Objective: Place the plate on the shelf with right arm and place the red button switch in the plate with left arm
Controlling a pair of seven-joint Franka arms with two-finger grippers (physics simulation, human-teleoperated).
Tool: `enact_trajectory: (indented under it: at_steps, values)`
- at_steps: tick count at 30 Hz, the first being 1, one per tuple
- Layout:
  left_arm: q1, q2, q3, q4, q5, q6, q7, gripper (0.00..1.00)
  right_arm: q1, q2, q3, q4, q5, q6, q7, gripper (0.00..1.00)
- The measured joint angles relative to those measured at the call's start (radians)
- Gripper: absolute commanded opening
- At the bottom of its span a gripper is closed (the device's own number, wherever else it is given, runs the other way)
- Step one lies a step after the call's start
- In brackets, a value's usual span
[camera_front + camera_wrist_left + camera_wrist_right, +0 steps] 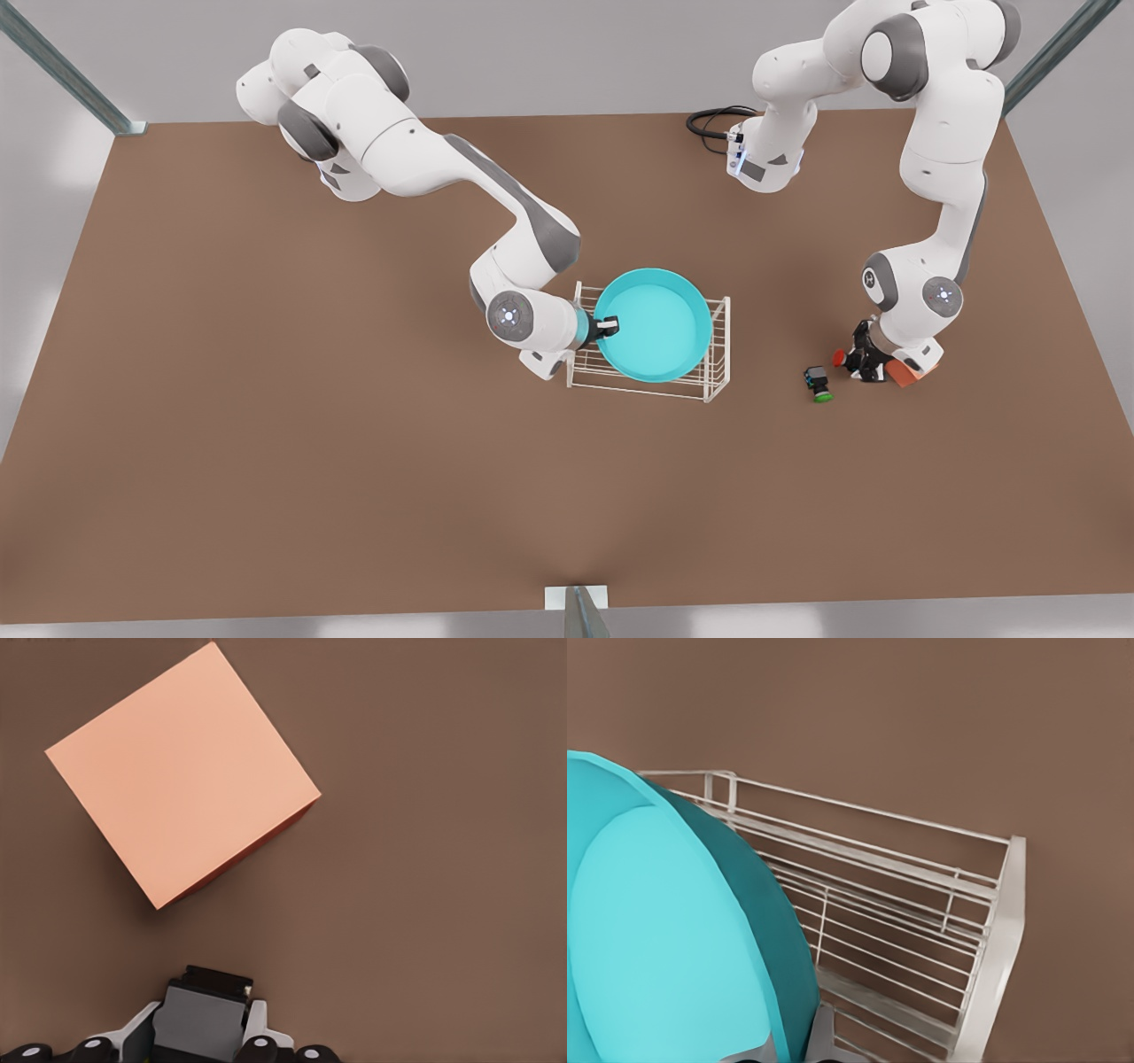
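We see the right hand (608, 327) clamped on the rim of the plate (660, 323), at the plate's edge toward the front view's left. Plate sits over the top of the shelf (719, 354), nearly covering it; in the right wrist view the plate (664, 939) is tilted vs the shelf (921, 904) bars, so we can't tell if it's fully resting on them.

Left hand (861, 357) is low over the surface (266, 399), well apart from the shelf toward the front view's right. Red button switch (842, 358) is right at that hand, red cap pointing toward the shelf. In the left wrist view the fingers (257, 1028) flank a grey-black block (202, 1019) and look closed on it, which we take to be the switch body.

Orange cube (904, 374) lies just beside the left hand, on the side away from the shelf; in the wrist view the cube (182, 771) is apart from the fingers. Green-cap switch (819, 385) lies on the surface near the red one, shelf side, untouched.
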Motion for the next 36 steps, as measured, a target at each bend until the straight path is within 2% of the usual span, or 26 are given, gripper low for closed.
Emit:
enact_trajectory:
  at_steps: [4,5,7,10,12,14,16,18,20,24,30,31,32,36]
  values:
    - [-0.002,-0.05,-0.001,0.008,0.016,-0.036,-0.006,0.24,0.002,-0.006,0.014,-0.021,0.0,-0.019,0.008,0.2]
    - [-0.003,-0.06,-0.002,0.008,0.021,-0.046,-0.008,0.24,0.003,-0.01,0.017,-0.028,-0.001,-0.022,0.009,0.25]
    - [-0.012,-0.082,-0.004,0.013,0.029,-0.07,-0.011,0.25,0.003,-0.014,0.021,-0.033,-0.004,-0.026,0.015,1.0]
    - [-0.076,-0.162,-0.01,0.053,0.033,-0.133,-0.015,0.26,-0.011,-0.065,0.017,-0.035,-0.005,-0.036,0.022,1.0]
    - [-0.126,-0.222,-0.044,0.136,0.032,-0.218,-0.023,0.26,-0.088,-0.202,0.009,-0.027,-0.008,-0.071,0.026,1.0]
    - [-0.132,-0.285,-0.15,0.244,0.027,-0.336,-0.036,0.26,-0.234,-0.301,0.004,-0.022,-0.026,-0.129,0.026,1.0]
    - [-0.135,-0.306,-0.297,0.369,0.025,-0.468,-0.068,0.26,-0.384,-0.32,-0.022,-0.028,-0.137,-0.227,0.0,1.0]
    - [-0.147,-0.311,-0.448,0.427,0.026,-0.571,-0.115,0.26,-0.536,-0.329,-0.037,-0.127,-0.271,-0.301,-0.039,1.0]
    - [-0.192,-0.3,-0.541,0.446,0.031,-0.645,-0.168,0.26,-0.624,-0.373,-0.041,-0.245,-0.396,-0.35,-0.076,1.0]
    - [-0.283,-0.263,-0.571,0.447,0.051,-0.724,-0.272,0.26,-0.635,-0.39,-0.037,-0.272,-0.556,-0.457,-0.134,1.0]
    - [-0.277,-0.232,-0.567,0.39,0.125,-0.758,-0.387,0.26,-0.64,-0.385,-0.043,-0.271,-0.619,-0.528,-0.201,1.0]
    - [-0.283,-0.223,-0.567,0.389,0.133,-0.759,-0.403,0.81,-0.643,-0.385,-0.044,-0.27,-0.623,-0.535,-0.21,1.0]
    - [-0.289,-0.218,-0.567,0.389,0.14,-0.756,-0.419,1.0,-0.649,-0.385,-0.045,-0.269,-0.626,-0.54,-0.219,1.0]
    - [-0.295,-0.213,-0.568,0.388,0.161,-0.734,-0.476,1.0,-0.655,-0.385,-0.046,-0.268,-0.631,-0.555,-0.251,1.0]
